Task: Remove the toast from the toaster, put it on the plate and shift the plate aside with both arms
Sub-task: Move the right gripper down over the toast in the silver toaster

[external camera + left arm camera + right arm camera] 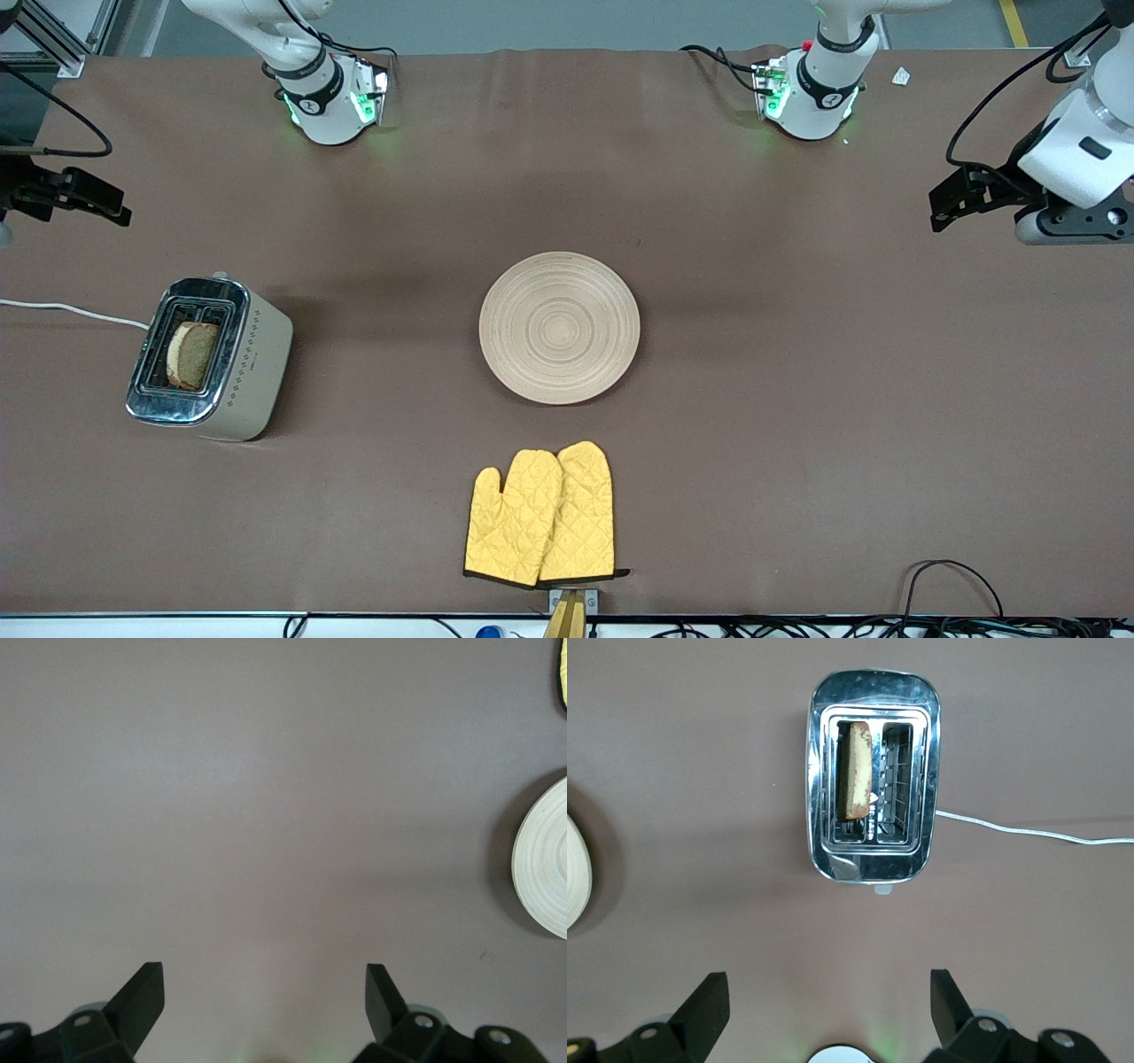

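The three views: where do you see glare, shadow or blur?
Front view: sharp, even light; soft shadows on the table beside the toaster and plate. Right wrist view: the toaster's chrome top reflects light; the toast is sharp. Left wrist view: a dark shadow edges the plate, and the left tool at the frame's edge looks slightly soft.
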You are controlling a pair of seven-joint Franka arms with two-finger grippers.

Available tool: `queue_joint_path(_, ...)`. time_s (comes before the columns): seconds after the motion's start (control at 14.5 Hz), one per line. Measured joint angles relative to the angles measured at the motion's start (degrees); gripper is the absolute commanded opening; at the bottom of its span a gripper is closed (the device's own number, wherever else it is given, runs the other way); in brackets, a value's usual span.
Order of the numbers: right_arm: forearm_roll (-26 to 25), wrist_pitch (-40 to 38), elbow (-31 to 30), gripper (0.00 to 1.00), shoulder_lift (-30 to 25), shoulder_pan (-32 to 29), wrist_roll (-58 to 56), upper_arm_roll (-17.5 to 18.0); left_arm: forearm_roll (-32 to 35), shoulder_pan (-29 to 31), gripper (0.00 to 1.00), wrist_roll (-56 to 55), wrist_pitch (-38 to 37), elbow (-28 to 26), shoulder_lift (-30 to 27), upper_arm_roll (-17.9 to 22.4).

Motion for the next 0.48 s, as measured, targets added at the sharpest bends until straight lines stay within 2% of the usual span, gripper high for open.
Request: queue_joint_path(0.48, 0.0, 17.9, -11.2, 1.00, 5.5, -2.7, 0.0, -0.1, 0.0, 0.0, 1.00, 0.0, 0.0, 0.2, 0.6, 0.1)
